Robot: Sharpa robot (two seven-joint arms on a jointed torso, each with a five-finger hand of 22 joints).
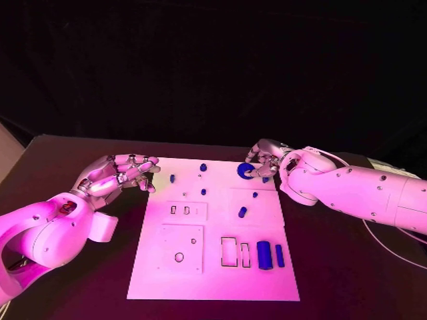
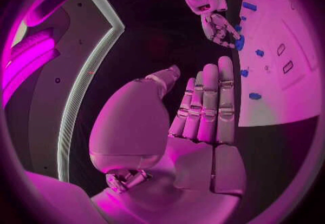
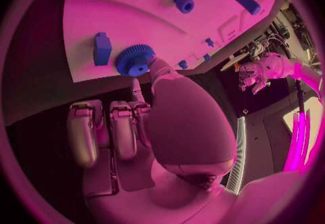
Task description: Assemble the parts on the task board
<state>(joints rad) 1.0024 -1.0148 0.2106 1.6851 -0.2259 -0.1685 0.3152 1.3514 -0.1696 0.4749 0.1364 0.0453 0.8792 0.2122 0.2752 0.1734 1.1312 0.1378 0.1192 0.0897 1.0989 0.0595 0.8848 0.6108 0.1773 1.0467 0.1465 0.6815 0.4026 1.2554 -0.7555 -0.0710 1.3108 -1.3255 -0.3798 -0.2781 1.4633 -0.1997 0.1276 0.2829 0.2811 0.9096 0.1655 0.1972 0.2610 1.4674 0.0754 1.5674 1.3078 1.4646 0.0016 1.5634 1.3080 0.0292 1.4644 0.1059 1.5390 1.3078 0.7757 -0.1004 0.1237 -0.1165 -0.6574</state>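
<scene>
Tabletop: dark surface on which the white task board is laid, its long side running away from the robot.
Task board: several rectangular recesses and a small oval hole are seen in the near half; small blue parts are scattered over the far half.
Gear: a blue toothed ring with a centre hole, found at the far right edge of the board; in the right wrist view it is seen standing on its edge, just beside a small blue block.
Right hand: placed over the far right corner of the board; a fingertip is seen touching the gear's toothed rim, the other fingers curled below the board's edge. Whether the gear is actually gripped cannot be told.
Left hand: held just off the board's far left edge, above the tabletop; nothing is held, and in the left wrist view the fingers are seen extended side by side with the thumb apart.
Cylinder: a thick blue part lying at the near right of the board, with a thinner blue rod just beside it.
Small pegs: one near the far edge, another lying near the middle of the board.
</scene>
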